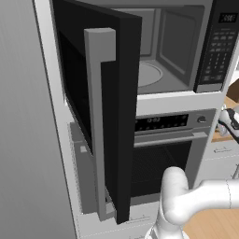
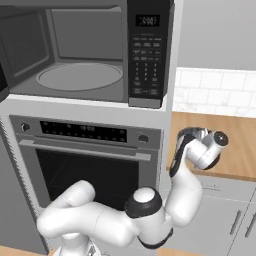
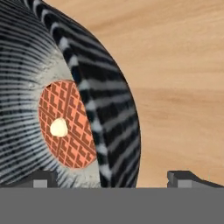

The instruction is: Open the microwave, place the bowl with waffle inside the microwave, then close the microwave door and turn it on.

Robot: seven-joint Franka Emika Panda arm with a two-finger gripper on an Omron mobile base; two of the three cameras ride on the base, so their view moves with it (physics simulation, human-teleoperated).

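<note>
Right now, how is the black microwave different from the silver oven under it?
The microwave door is swung wide open, so you can see the grey inside and round turntable; the oven door is shut. The microwave has a tall upright handle and a keypad down its right side; the oven has a sideways handle and knobs along the top. Both are built into the same wall unit and have dark glass.
</note>
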